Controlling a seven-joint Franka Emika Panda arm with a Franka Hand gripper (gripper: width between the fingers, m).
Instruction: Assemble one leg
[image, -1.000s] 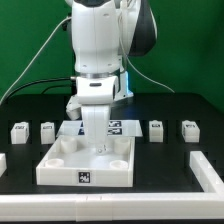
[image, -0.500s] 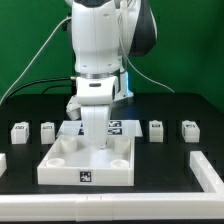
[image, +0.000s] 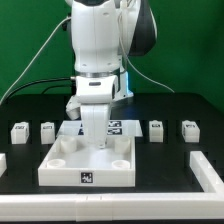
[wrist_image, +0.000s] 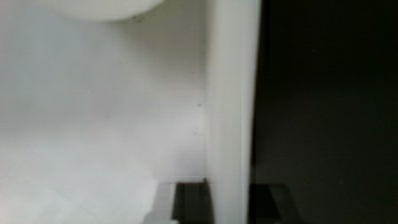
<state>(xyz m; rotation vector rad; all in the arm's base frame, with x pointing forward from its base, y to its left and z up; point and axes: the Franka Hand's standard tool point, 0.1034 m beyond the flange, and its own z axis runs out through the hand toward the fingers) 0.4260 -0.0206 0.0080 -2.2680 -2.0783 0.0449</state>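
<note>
Several small white legs with tags stand on the black table: two at the exterior view's left (image: 18, 129) (image: 47, 129) and two at its right (image: 156, 128) (image: 189, 128). The large white tray (image: 60, 172) with corner sockets lies in front of the arm. My gripper (image: 98, 142) is lowered onto the tray's far side, well away from every leg. In the wrist view the tray's floor (wrist_image: 107, 120) and its thin rim wall (wrist_image: 233, 100) fill the left and middle of the picture. My gripper (wrist_image: 231, 197) straddles that wall, with a dark finger (wrist_image: 192, 205) tight on each side. No leg shows there.
The marker board (image: 122, 127) lies behind the tray under the arm. White bars lie at the exterior view's right (image: 205, 168), at its left edge (image: 2, 160) and along the front (image: 110, 205). Cables run behind the arm.
</note>
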